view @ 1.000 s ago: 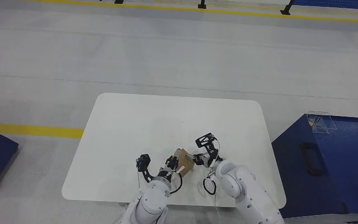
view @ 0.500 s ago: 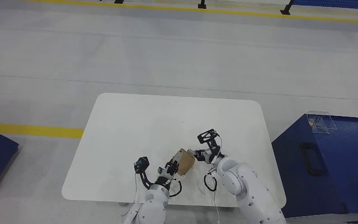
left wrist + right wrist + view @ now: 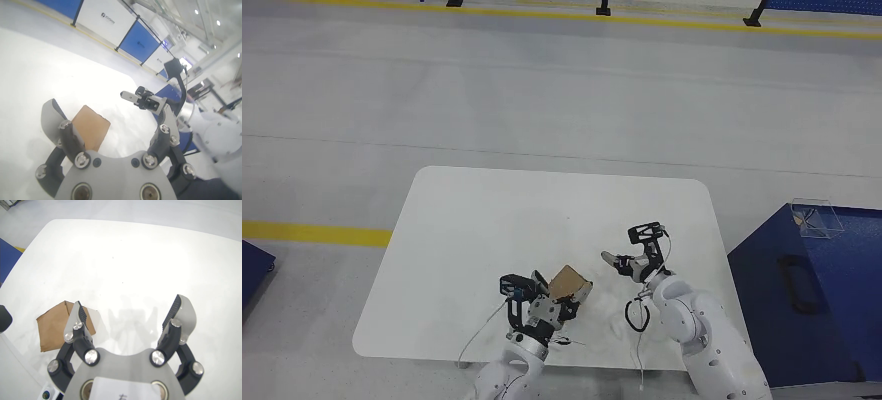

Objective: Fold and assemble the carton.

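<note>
Presently the brown carton [image 3: 569,283] lies on the white table [image 3: 492,210], close to its near edge and about midway along it. Left gripper [image 3: 550,297] fingers spread wide, carton on the table below them, clear of both fingers. Right gripper [image 3: 128,300] also spread, holding nothing, over bare tabletop nearer the right edge, apart from the carton.

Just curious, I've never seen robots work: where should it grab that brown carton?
Probably its top edge, coming from the robot's left, where the left gripper sits with open jaws: the carton rests flat on the table, offering thin cardboard to pinch.
</note>
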You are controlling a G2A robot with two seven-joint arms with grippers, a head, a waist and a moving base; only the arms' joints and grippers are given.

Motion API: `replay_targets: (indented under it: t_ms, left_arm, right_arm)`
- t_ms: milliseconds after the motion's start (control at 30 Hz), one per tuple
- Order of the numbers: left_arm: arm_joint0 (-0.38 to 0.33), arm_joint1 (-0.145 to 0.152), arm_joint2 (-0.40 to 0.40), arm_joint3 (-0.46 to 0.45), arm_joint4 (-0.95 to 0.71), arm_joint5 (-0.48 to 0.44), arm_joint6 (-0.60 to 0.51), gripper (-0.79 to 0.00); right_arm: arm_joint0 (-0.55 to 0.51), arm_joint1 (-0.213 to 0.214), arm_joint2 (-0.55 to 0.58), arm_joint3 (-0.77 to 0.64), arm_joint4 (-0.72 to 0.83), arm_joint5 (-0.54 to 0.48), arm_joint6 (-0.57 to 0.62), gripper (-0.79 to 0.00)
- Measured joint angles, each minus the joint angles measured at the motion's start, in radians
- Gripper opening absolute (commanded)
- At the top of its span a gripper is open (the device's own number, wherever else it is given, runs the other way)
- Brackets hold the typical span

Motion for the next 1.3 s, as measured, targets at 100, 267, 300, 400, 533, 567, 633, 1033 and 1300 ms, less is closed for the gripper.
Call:
replay_targets:
  t_ms: [100,267,300,400,533,567,633,1033,1300]
  left_arm:
    - [-0.038,0.008,0.007,0.063,0.163,-0.039,-0.001,0.0]
    - [-0.08,0.02,-0.007,0.123,0.285,-0.086,-0.034,0.0]
    - [-0.085,0.021,-0.009,0.13,0.29,-0.089,-0.039,0.0]
    - [-0.098,0.024,-0.006,0.16,0.353,-0.064,-0.053,0.0]
    - [-0.115,0.024,0.009,0.2,0.415,-0.035,-0.052,0.0]
    - [-0.118,0.024,0.011,0.206,0.43,-0.026,-0.044,0.0]
    - [-0.122,0.024,0.017,0.222,0.459,-0.007,-0.023,0.0]
    - [-0.153,0.015,0.05,0.281,0.499,0.031,0.002,-0.785]
    - [-0.129,0.007,0.044,0.218,0.406,0.057,-0.105,-0.785]
  right_arm:
    - [0.001,0.001,0.003,0.003,0.0,-0.001,0.002,0.0]
    - [0.001,0.0,0.003,0.003,0.0,-0.001,0.002,0.0]
    - [0.001,0.0,0.003,0.003,0.0,-0.001,0.001,0.0]
    - [0.001,0.0,0.003,0.003,0.0,-0.001,0.001,0.0]
    - [0.001,0.0,0.003,0.003,0.0,-0.001,0.001,0.0]
    - [0.001,0.0,0.003,0.003,0.0,-0.001,0.001,0.0]
    - [0.001,0.0,0.003,0.003,0.0,-0.001,0.001,0.0]
    - [0.001,0.0,0.003,0.003,0.0,-0.001,0.001,0.0]
    - [0.001,0.0,0.003,0.003,0.0,-0.001,0.001,0.0]
